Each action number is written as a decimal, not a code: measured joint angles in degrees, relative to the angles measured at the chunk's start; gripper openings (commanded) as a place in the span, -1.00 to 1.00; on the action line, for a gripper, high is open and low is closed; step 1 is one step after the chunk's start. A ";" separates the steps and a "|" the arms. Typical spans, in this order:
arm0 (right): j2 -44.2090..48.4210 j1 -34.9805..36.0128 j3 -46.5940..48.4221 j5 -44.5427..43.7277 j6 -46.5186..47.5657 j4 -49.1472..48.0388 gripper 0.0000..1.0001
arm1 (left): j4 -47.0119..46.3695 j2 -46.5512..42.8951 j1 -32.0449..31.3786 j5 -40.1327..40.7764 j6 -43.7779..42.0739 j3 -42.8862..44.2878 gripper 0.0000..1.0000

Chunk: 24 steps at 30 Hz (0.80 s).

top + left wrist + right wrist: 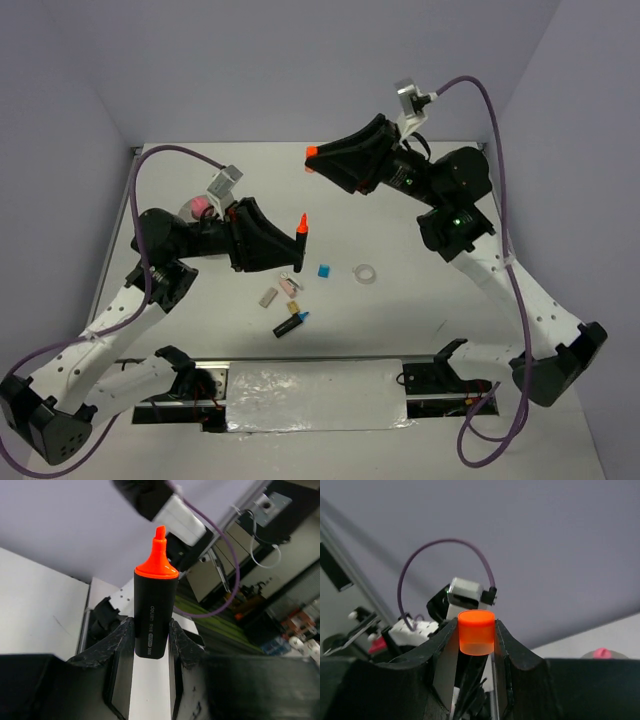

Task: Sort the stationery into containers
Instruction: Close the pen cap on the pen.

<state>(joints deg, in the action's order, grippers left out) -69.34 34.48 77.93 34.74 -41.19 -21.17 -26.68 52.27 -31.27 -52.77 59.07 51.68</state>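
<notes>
My left gripper (293,252) is shut on a black marker (300,240) and holds it upright above the table with its bare orange tip up. In the left wrist view the marker (155,605) sits between my fingers (120,645). My right gripper (316,162) is raised at the back and is shut on the orange cap (311,152), which also shows in the right wrist view (476,632). On the table lie a blue marker cap, a clear ring (366,273), a grey block (268,296), a pink-and-tan piece (291,287) and an uncapped black marker (290,323) with a blue tip.
A pink item (200,205) on a pale round thing shows behind my left arm, mostly hidden; it also shows in the right wrist view (602,653). A shiny plate (315,395) lies along the near edge between the arm bases. Purple cables loop over both arms.
</notes>
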 measured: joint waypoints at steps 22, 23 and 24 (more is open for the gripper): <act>-3.15 -0.24 -2.93 16.39 -2.60 -2.36 -0.48 | 13.38 2.10 0.00 1.09 -9.84 3.89 -1.00; -2.64 -0.28 -3.21 16.35 -2.56 -2.47 -0.48 | 13.16 2.12 0.00 1.31 -9.70 3.89 -1.00; -2.05 -0.39 -3.78 16.31 -2.64 -2.78 -0.47 | 12.74 2.12 0.00 1.51 -9.55 3.87 -1.00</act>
<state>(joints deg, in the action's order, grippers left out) -71.40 34.09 74.15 51.05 -43.83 -23.94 -13.93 54.39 -31.27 -51.27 49.52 55.55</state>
